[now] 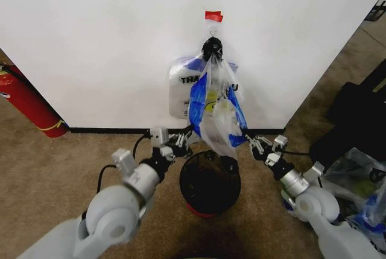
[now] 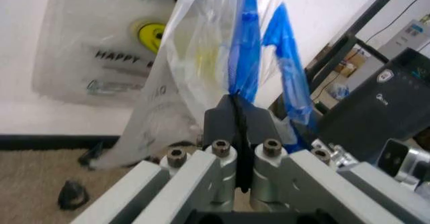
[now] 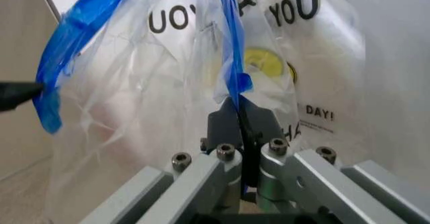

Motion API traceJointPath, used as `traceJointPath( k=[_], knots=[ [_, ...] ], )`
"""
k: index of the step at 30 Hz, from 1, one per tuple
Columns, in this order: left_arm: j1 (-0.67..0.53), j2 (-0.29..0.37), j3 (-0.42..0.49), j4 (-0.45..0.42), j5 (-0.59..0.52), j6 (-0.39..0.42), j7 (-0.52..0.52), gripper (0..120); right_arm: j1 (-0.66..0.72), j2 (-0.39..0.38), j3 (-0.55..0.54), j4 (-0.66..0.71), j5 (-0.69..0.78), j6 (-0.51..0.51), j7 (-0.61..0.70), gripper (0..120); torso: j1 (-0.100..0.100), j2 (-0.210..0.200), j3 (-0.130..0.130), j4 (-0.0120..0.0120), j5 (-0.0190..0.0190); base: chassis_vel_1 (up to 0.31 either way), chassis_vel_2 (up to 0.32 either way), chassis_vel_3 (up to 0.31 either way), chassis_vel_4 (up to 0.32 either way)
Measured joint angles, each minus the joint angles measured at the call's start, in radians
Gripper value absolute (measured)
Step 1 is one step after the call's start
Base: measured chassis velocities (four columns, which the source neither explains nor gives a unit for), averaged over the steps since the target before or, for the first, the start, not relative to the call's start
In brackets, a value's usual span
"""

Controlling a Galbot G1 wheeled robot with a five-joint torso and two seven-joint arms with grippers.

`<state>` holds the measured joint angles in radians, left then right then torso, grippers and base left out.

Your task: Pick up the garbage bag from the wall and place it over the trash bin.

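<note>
Between the closed jaws of my left pincer (image 2: 236, 114) a fold of the garbage bag (image 1: 217, 105) is pinched: in the left wrist view the two dark pads meet with a blue-edged strip of clear film running up from them. My right pincer (image 3: 240, 114) is the same, pads pressed together on another blue-trimmed edge of the bag. From the head view the left pincer (image 1: 181, 142) sits at the bag's lower left side and the right pincer (image 1: 256, 145) at its lower right, so I have the bottom of the bag held from both sides.

Up from my grips, the bag rises to the hook (image 1: 212, 46) on the wall (image 1: 102, 41), just below the strip of red tape (image 1: 213, 15); its top looks to be still hung there. Behind the bag hangs the whitish THANK YOU bag (image 1: 181, 90), flat against the wall, which I am not touching as far as I can see. Directly below the bag stands the trash bin (image 1: 210, 183), between my two arms, its mouth uncovered.

I judge the grasp is made, but the bag has not yet been lifted off the hook, and spreading it over the bin's rim is all still to do.
</note>
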<state>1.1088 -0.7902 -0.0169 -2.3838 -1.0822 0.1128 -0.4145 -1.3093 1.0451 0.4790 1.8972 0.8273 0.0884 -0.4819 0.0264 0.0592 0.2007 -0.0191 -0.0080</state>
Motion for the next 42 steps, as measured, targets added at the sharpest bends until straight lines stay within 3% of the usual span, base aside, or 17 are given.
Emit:
traceJointPath(
  k=[15,23,27,33,42],
  knots=[
    [0.134,-0.001,-0.062,-0.058,0.049,-0.01,0.016,0,-0.139,0.003,0.068,0.075,-0.052,0.066,0.001,0,0.0,0.0,0.0,-0.0004,0.0,0.0,0.0,0.0,0.0],
    [0.175,0.011,-0.148,-0.118,0.052,-0.018,0.019,0,-0.239,-0.004,0.144,0.197,-0.034,0.083,0.012,0,0.0,0.0,0.0,-0.0002,0.0001,0.0,0.0,0.0,0.0],
    [0.159,0.028,-0.22,-0.12,0.027,-0.018,0.019,0,-0.262,-0.018,0.179,0.366,0.013,0.05,0.094,0,0.0,0.0,0.0,-0.0003,-0.0002,0.0,0.0,0.0,0.0],
    [0.159,0.048,-0.287,-0.12,-0.032,-0.004,0.015,0,-0.285,-0.041,0.196,0.508,0.054,0.003,0.202,0,0.0,0.0,0.0,-0.0001,-0.0003,0.0,0.0,0.0,0.0],
    [0.232,0.069,-0.368,-0.118,-0.125,0.061,-0.028,0,-0.373,-0.028,0.199,0.556,0.019,-0.021,0.217,0,0.0,0.0,0.0,-0.0001,0.0,0.0,0.0,0.0,0.0]
  ],
)
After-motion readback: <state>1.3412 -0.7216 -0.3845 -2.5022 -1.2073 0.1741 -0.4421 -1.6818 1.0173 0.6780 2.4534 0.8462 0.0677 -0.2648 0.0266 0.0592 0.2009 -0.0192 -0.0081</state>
